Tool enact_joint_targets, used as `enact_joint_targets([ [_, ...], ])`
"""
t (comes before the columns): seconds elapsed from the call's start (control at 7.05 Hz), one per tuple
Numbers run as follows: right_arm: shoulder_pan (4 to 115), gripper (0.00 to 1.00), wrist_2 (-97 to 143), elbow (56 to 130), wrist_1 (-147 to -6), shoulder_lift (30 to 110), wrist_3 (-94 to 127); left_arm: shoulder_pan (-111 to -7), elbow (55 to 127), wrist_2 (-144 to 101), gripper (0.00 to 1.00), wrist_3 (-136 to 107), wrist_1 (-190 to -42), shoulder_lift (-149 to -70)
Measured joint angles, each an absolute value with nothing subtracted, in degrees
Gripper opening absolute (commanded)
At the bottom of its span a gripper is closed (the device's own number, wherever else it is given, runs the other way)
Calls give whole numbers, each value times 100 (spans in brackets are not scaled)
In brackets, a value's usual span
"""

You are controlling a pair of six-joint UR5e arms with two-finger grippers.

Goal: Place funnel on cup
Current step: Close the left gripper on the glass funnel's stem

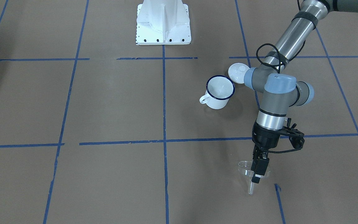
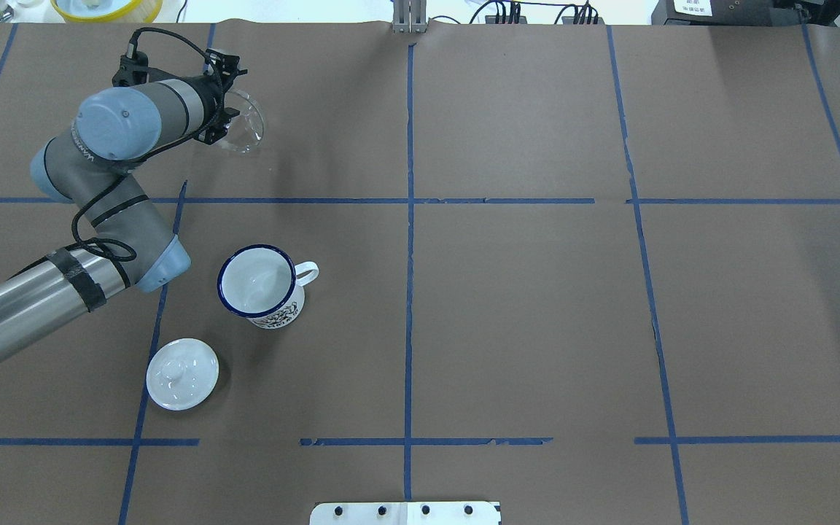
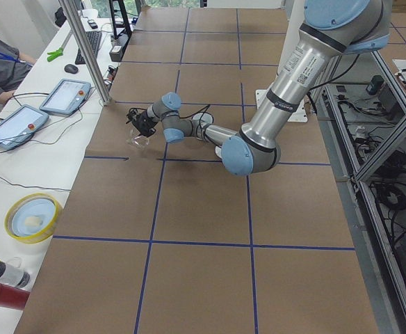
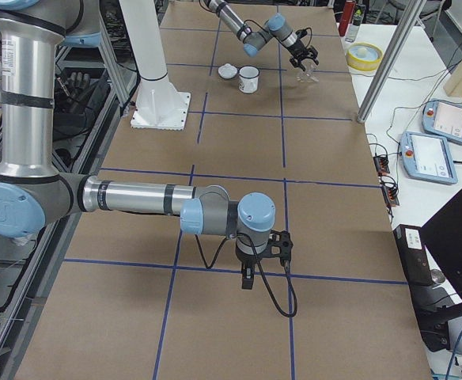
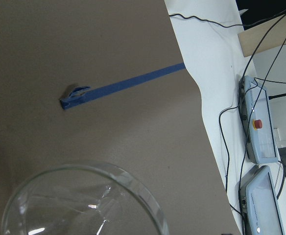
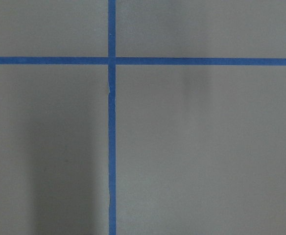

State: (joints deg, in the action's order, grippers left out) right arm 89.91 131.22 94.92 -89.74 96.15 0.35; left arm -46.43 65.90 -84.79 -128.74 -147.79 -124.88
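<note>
One funnel [image 1: 244, 167] between left gripper's open fingers; one cup [image 1: 219, 92], one lid [image 1: 236, 72] on table [image 1: 104, 109].

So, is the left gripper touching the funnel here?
Touching. In the exterior front-facing view the left gripper is still open, closing on the rim of the funnel, its dark fingers right against the clear cone.

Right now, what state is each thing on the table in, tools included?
small transparent funnel: upright, stem down, not yet gripped, away from the mug.
white enamel mug with dark blue rim: upright, empty, uncovered.
round white knobbed lid: off the mug, flat on the table, knob up.
left tool: still open, closing on the funnel's rim.
right tool: over bare table; open or shut, cannot tell.
</note>
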Motion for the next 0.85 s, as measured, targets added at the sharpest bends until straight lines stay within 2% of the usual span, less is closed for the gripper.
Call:
enact_joint_targets([
  [0.57, 8991, 100, 13122, 9492, -8974, 9615, 35, -4711, 6627, -8467, 0, -12795, -14842, -12481],
  [0.85, 8991, 100, 13122, 9492, -8974, 9615, 35, -4833, 7098, -8550, 0, -12722, -14771, -12465],
])
